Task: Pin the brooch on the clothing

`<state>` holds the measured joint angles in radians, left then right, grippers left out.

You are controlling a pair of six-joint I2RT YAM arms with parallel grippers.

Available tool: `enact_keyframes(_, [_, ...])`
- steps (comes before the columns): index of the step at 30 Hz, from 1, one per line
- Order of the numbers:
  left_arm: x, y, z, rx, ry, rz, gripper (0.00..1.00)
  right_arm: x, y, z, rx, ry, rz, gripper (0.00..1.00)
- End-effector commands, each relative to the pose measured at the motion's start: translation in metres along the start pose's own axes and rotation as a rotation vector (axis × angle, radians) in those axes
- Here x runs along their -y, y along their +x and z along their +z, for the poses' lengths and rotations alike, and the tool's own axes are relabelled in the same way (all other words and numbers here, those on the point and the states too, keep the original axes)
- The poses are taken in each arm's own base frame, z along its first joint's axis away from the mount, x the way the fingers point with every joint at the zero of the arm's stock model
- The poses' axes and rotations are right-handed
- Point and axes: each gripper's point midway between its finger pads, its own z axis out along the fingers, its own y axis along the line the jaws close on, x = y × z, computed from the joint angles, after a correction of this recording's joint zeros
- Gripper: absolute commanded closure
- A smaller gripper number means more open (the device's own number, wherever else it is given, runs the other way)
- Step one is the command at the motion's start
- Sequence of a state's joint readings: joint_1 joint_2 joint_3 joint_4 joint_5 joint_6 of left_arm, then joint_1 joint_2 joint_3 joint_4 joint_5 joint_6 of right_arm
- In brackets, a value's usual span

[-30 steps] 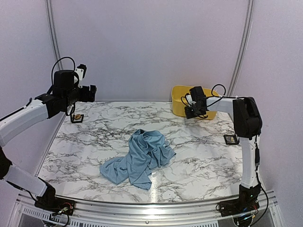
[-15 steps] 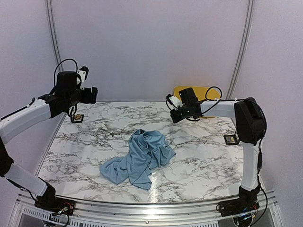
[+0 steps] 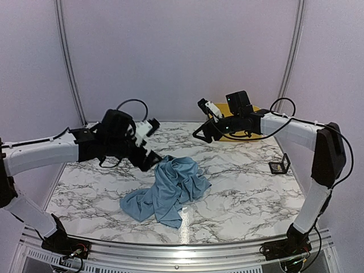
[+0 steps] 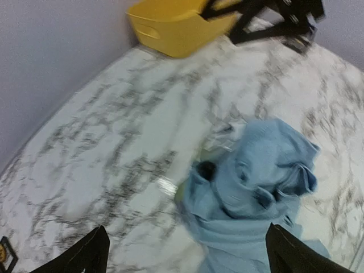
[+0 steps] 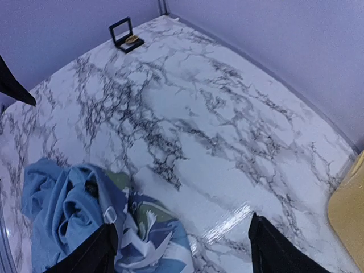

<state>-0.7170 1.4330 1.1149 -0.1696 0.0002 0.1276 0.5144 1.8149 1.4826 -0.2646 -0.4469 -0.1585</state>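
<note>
At the middle of the marble table lay the light blue T-shirt, crumpled, nothing pinned on it. I judged the step to be spreading it. My left gripper hung wide open at its far-left edge; my right gripper, wide and empty, hung above the far side. Next called for pinching hems. A boxed brooch waited at the far-left corner, a black box by the right edge; only the folds hindered.

Readable text: none in any view.
T-shirt print: white and green patches among crumpled folds, possibly lettering, illegible.
Black case: too small to read any marking.
</note>
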Motion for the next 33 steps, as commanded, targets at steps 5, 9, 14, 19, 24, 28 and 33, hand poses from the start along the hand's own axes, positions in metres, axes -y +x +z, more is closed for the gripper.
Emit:
enact_keyframes(5, [0.086, 0.090, 0.026, -0.302, 0.172, 0.073, 0.01, -0.080, 0.105, 0.013, -0.254, -0.217, 0.123, 0.23])
enact_keyframes(9, [0.093, 0.102, 0.046, -0.325, 0.161, 0.013, 0.05, -0.093, 0.117, 0.027, -0.272, -0.268, 0.164, 0.33])
enact_keyframes(14, [0.102, 0.126, 0.070, -0.345, 0.155, -0.066, 0.12, -0.095, 0.122, 0.028, -0.293, -0.276, 0.173, 0.77])
enact_keyframes(19, [0.082, 0.109, 0.074, -0.275, 0.045, -0.068, 0.98, -0.070, 0.097, 0.021, -0.263, -0.159, 0.157, 1.00])
enact_keyframes(24, [-0.017, 0.026, 0.046, -0.109, -0.299, 0.010, 1.00, -0.005, 0.000, 0.001, -0.073, 0.060, 0.083, 1.00])
enact_keyframes(28, [-0.113, -0.072, -0.013, 0.049, -0.537, 0.026, 1.00, 0.044, -0.118, -0.042, 0.138, 0.277, -0.047, 1.00])
enact_keyframes(33, [-0.174, -0.183, -0.094, 0.261, -0.683, 0.094, 1.00, 0.051, -0.226, -0.098, 0.382, 0.423, -0.233, 1.00])
